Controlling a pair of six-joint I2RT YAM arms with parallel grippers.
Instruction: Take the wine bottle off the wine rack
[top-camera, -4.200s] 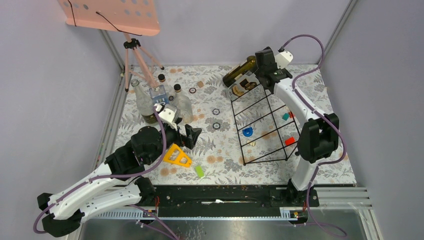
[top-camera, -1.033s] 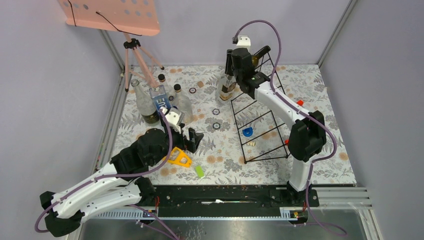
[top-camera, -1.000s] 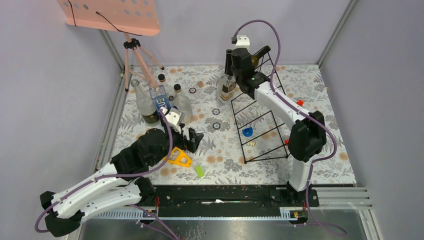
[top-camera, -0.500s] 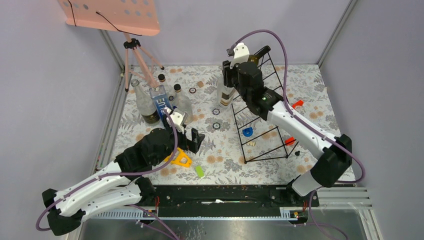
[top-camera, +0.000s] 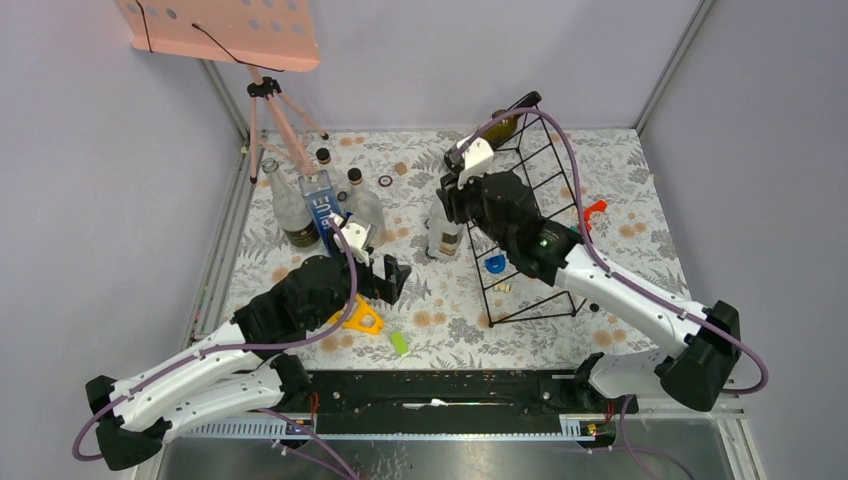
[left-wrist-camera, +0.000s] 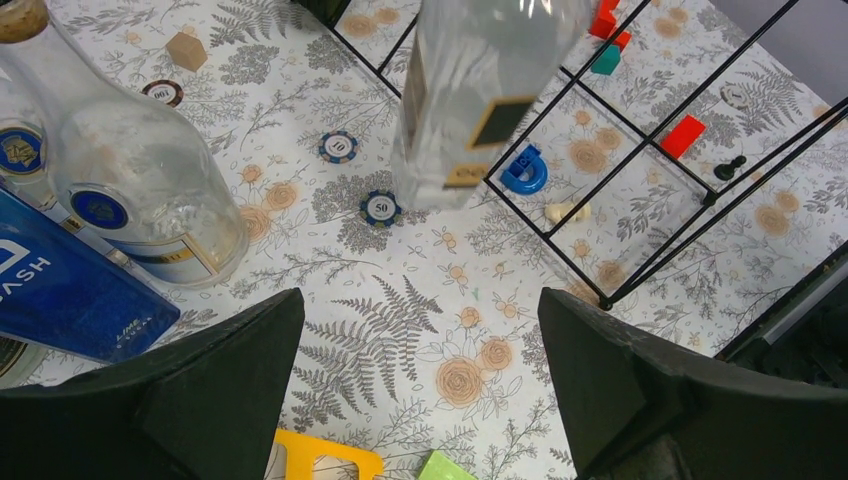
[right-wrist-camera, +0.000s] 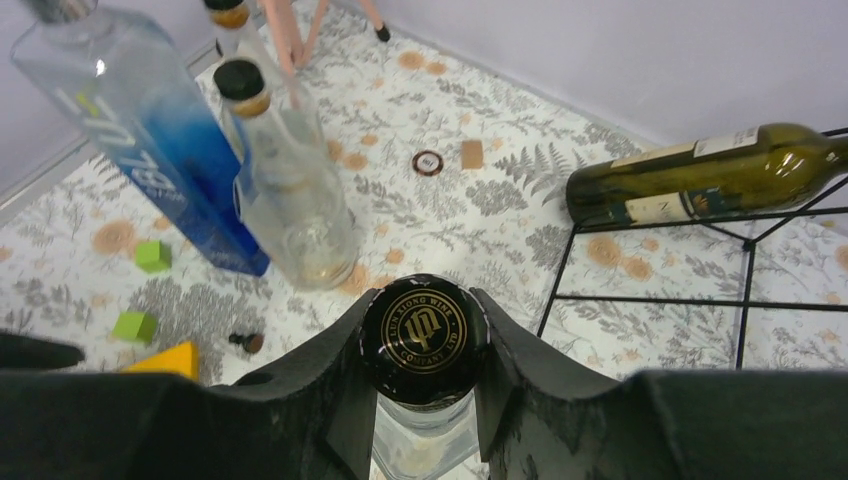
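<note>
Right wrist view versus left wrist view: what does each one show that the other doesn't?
Only right wrist: the right gripper shut on the clear bottle at its black cap, and a green wine bottle lying on the wine rack. Only left wrist: the open left gripper, that clear bottle's labelled lower body, poker chips, a blue horseshoe piece behind the rack wires. Both: the clear bottle, the rack, the blue bottle.

Six bottles — one rack — one stand
</note>
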